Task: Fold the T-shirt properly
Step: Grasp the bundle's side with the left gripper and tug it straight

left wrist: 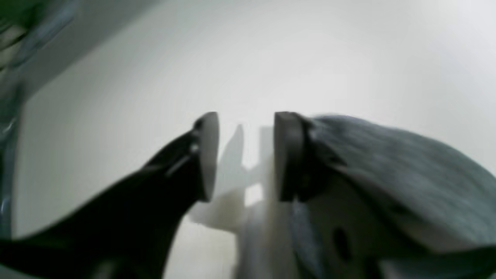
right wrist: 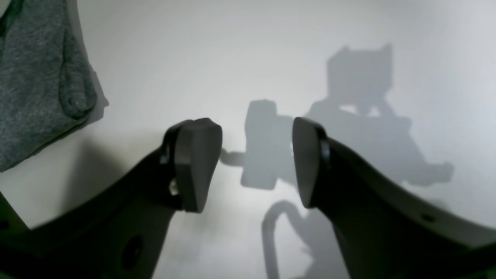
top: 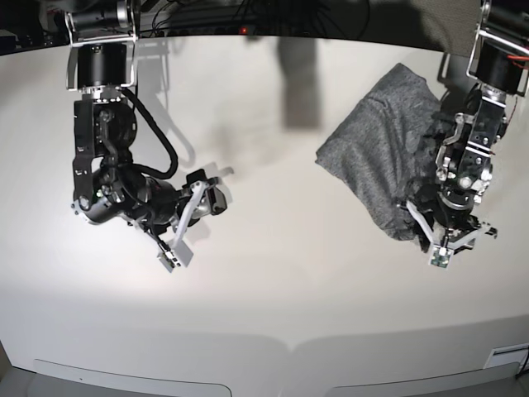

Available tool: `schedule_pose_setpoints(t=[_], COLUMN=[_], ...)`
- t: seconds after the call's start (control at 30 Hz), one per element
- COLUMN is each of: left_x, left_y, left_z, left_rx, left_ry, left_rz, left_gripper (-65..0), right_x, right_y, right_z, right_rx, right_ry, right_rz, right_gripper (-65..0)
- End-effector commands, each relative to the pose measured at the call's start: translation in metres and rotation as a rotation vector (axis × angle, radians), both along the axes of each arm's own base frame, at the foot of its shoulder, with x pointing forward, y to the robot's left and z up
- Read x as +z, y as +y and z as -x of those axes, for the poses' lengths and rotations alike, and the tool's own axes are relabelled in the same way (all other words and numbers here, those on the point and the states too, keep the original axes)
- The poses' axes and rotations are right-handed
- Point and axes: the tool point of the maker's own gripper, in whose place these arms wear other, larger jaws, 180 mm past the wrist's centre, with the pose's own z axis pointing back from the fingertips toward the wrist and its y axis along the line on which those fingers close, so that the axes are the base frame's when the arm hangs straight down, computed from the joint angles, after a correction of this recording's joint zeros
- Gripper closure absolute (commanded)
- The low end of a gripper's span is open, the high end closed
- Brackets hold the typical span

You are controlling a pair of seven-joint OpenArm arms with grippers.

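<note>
Two-arm rig over a plain white tabletop (top: 273, 273), with the heathered charcoal-grey jersey T-shirt (top: 380, 161) lying as a rumpled, roughly folded bundle at about two o'clock in the base view. Its long axis is running from the upper corner near one o'clock down toward the lower edge near four o'clock. The left gripper (top: 450, 240) is hanging just beside that lower edge, its fingers standing apart with bare table showing between the pads in the left wrist view, where grey cloth (left wrist: 407, 170) is lying against the outer face of the three-o'clock finger rather than inside the gap; nothing is being held. The right gripper (top: 188, 225) is sitting well apart from the shirt, at about nine o'clock in the base view, its fingers likewise spread and closing on nothing, with only a corner of the cloth (right wrist: 35, 85) showing at ten o'clock in its wrist camera. The left arm is judged the nearer for any next grasp; the right arm would have to cross the table.
</note>
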Motion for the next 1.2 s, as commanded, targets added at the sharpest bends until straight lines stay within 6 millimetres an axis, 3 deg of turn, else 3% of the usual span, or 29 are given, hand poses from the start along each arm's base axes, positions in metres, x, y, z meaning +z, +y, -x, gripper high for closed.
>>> schedule_pose_setpoints(t=[0.0, 0.07, 0.2, 0.4, 0.47, 0.6, 0.7, 0.83, 1.03, 1.17], left_x=[0.029, 0.041, 0.064, 0.082, 0.076, 0.042, 0.022, 0.014, 0.015, 0.0], left_y=[0.015, 0.032, 0.041, 0.013, -0.008, -0.051, -0.063, -0.06, -0.052, -0.039], left_z=[-0.015, -0.014, -0.001, 0.057, 0.08, 0.128, 0.152, 0.16, 0.157, 0.16], left_rx=[0.053, 0.141, 0.137, -0.022, -0.128, -0.363, -0.479, -0.519, -0.522, -0.498], left_ry=[-0.087, -0.115, -0.136, -0.098, -0.05, 0.112, 0.205, 0.241, 0.226, 0.275], left_rz=[-0.03, -0.048, -0.079, -0.065, -0.064, -0.042, -0.066, -0.143, -0.24, -0.254], left_gripper=[-25.1, -24.6, -14.6, -13.9, -13.9, -13.9, -16.2, -22.7, -22.8, -22.8], right_x=[0.016, 0.016, 0.016, 0.016, 0.016, 0.016, 0.016, 0.016, 0.016, 0.015], right_y=[0.002, 0.002, 0.002, 0.003, 0.003, 0.003, 0.003, 0.003, 0.003, 0.002], right_z=[-0.011, -0.011, -0.011, -0.011, -0.011, -0.011, -0.011, -0.011, -0.011, -0.01], right_rx=[-0.001, -0.002, -0.001, 0.0, 0.0, -0.001, 0.0, 0.0, 0.0, 0.002], right_ry=[-0.053, -0.053, -0.053, -0.054, -0.053, -0.053, -0.053, -0.053, -0.052, -0.044], right_rz=[-0.021, -0.022, -0.022, -0.024, -0.025, -0.024, -0.023, -0.024, -0.023, -0.018], right_gripper=[-34.0, -34.0, -34.0, -34.0, -34.0, -34.0, -34.0, -34.0, -34.0, -34.0])
